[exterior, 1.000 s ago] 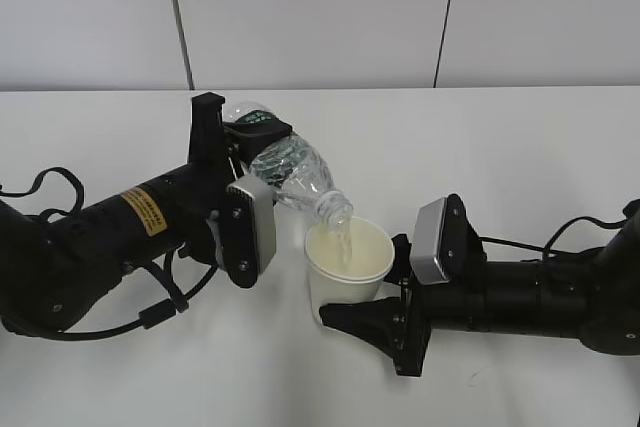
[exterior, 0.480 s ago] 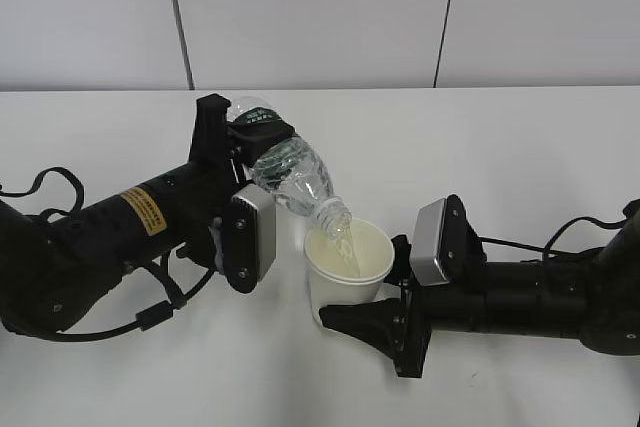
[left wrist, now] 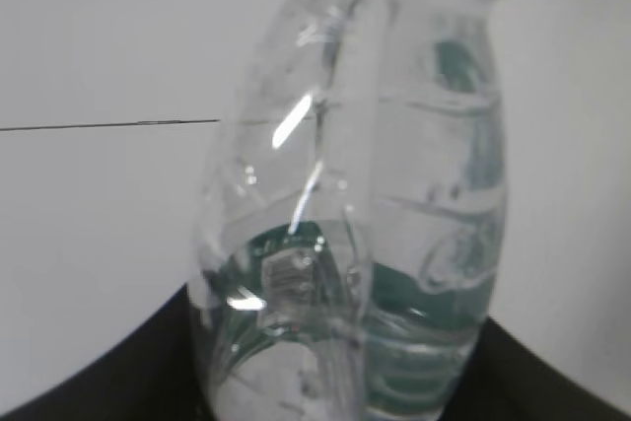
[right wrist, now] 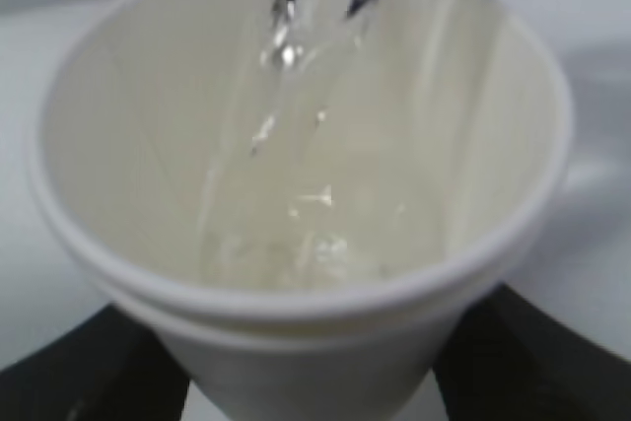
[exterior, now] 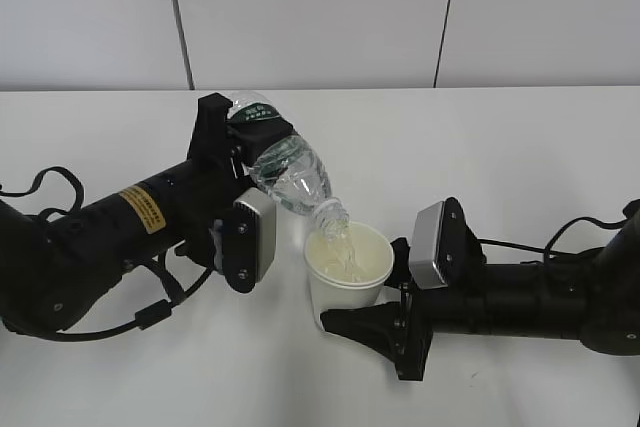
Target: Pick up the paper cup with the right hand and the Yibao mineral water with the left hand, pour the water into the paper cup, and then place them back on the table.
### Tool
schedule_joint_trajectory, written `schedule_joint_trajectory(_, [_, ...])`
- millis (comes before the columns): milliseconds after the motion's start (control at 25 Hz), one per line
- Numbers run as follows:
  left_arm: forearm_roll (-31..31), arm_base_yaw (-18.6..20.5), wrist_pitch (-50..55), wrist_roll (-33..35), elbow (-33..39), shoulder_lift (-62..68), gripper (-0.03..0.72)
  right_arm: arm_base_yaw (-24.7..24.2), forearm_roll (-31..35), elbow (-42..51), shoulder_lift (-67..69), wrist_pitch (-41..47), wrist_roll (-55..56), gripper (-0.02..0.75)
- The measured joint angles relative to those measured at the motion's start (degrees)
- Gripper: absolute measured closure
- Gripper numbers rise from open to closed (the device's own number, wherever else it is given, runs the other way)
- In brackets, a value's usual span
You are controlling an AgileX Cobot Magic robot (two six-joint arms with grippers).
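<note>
The Yibao mineral water [exterior: 290, 172] is tilted steeply, neck down to the right, and my left gripper [exterior: 238, 137] is shut on its green-labelled body. Its open mouth hangs just over the rim of the paper cup [exterior: 348, 272], and water runs into the cup. My right gripper [exterior: 355, 287] is shut on the cup, which stays upright just above the table [exterior: 520, 147]. The left wrist view is filled by the bottle [left wrist: 365, 244], with black fingers [left wrist: 148, 362] on either side at the bottom. In the right wrist view a stream of water [right wrist: 281, 56] falls into the cup [right wrist: 296, 322], which is partly filled.
Both black arms lie low over the white table, the left one with its looping cables [exterior: 150, 312] at the front left. A grey panelled wall [exterior: 300, 17] stands behind the table's far edge.
My left wrist has rolled further, so the bottle has tipped steeper and its neck has dipped closer to the cup's rim. The cup and right arm have barely moved.
</note>
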Motion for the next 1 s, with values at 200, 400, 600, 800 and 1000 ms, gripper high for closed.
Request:
schedule_joint_trajectory(200, [-1.0, 0.0, -0.3, 0.1, 0.0, 0.0, 0.302, 0.0, -0.1, 0.0, 0.0, 0.5, 0.0, 0.223])
schedule_joint_trajectory(400, [-1.1, 0.0, -0.4, 2.7, -0.1, 0.0, 0.302, 0.0, -0.2, 0.0, 0.3, 0.7, 0.0, 0.223])
schedule_joint_trajectory(600, [-1.2, 0.0, -0.4, 4.1, -0.1, 0.0, 0.302, 0.0, -0.2, 0.0, 0.3, 0.7, 0.0, 0.223])
schedule_joint_trajectory(800, [-1.2, 0.0, -0.4, 4.5, -0.1, 0.0, 0.302, 0.0, -0.2, 0.0, 0.3, 0.8, 0.0, 0.223])
schedule_joint_trajectory(1000, [-1.2, 0.0, -0.6, 4.5, -0.1, -0.1, 0.302, 0.0, -0.2, 0.0, 0.3, 1.0, 0.0, 0.223])
